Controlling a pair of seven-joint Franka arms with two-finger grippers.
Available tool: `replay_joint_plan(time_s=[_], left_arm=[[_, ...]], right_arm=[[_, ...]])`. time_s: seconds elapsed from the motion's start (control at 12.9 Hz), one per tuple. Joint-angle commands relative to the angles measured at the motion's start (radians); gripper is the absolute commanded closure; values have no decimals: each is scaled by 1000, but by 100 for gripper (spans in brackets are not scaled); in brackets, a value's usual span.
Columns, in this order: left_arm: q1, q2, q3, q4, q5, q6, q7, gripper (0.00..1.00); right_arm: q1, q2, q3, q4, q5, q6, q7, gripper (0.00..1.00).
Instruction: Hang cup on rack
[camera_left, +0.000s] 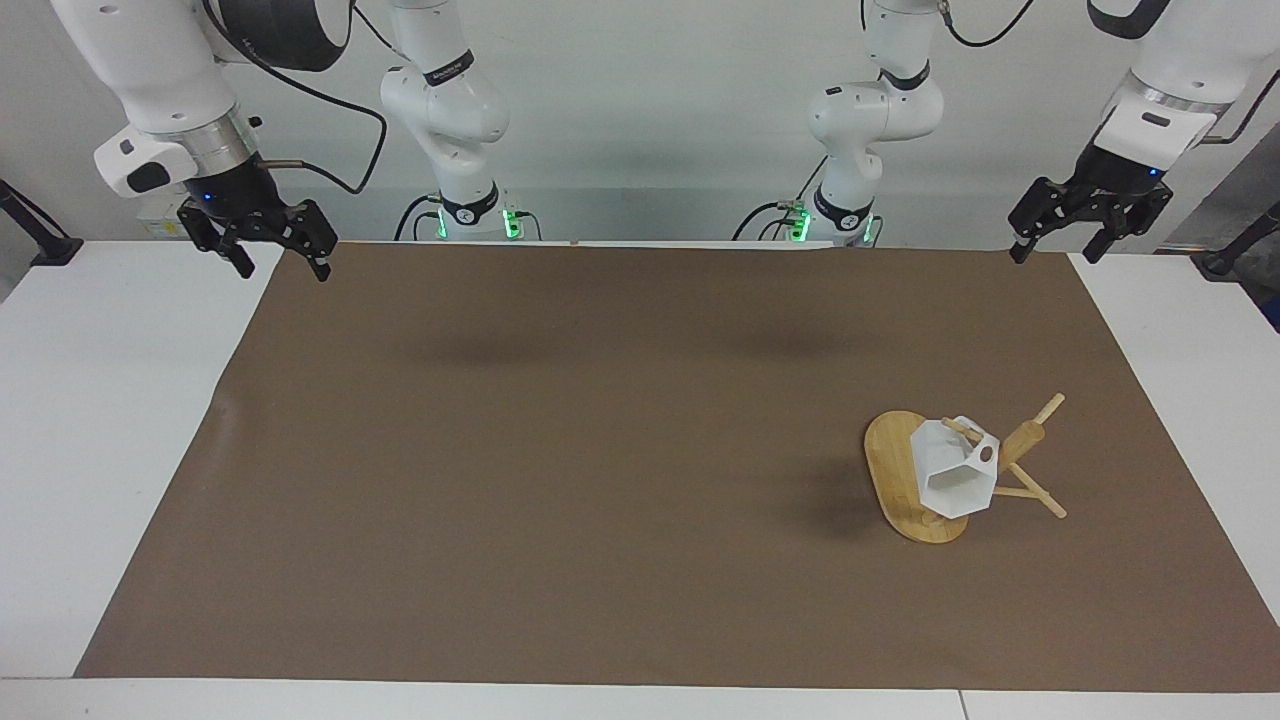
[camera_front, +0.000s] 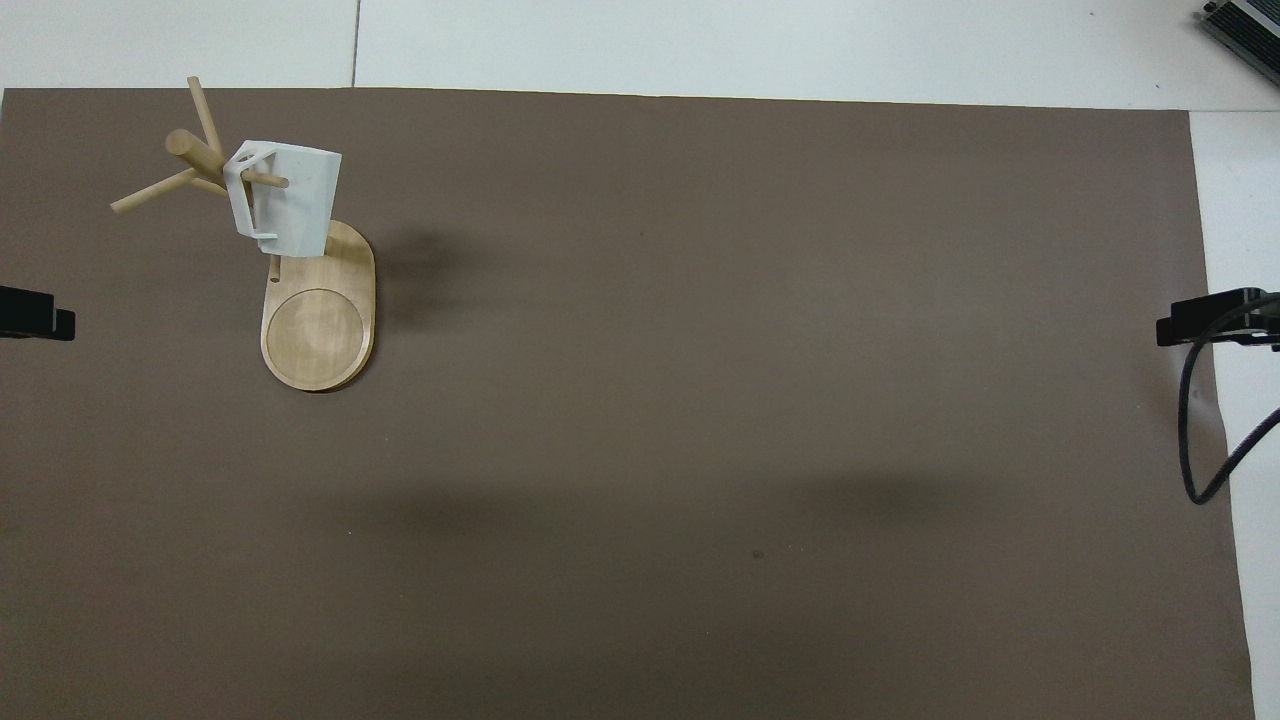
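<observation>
The white faceted cup (camera_left: 955, 475) hangs by its handle on a thin peg of the bamboo rack (camera_left: 893, 470), which stands on the mat toward the left arm's end of the table. From overhead the cup (camera_front: 295, 200) hangs over the post end of the rack's oval base (camera_front: 318, 325). My left gripper (camera_left: 1055, 250) is open and empty, raised over the mat's side edge, well apart from the rack. My right gripper (camera_left: 283, 268) hangs open and empty over the mat's other side edge, waiting.
A brown mat (camera_left: 600, 450) covers most of the white table (camera_left: 100, 400). A black cable (camera_front: 1195, 440) loops from the right arm at the mat's edge. Black clamps (camera_left: 45, 245) sit at the table's corners by the robots.
</observation>
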Motion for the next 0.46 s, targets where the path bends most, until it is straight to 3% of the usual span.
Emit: replay_joint_plan(time_s=[0.0,0.39], left_arm=[[-12,47,-2,77,43,-62,15,0],[-12,25,-6,42,40,-112,23,0]], right_arm=[[-5,-8,3,-8,19,-12,3,0],[-5,-8,3,-8,19,-12,3,0]])
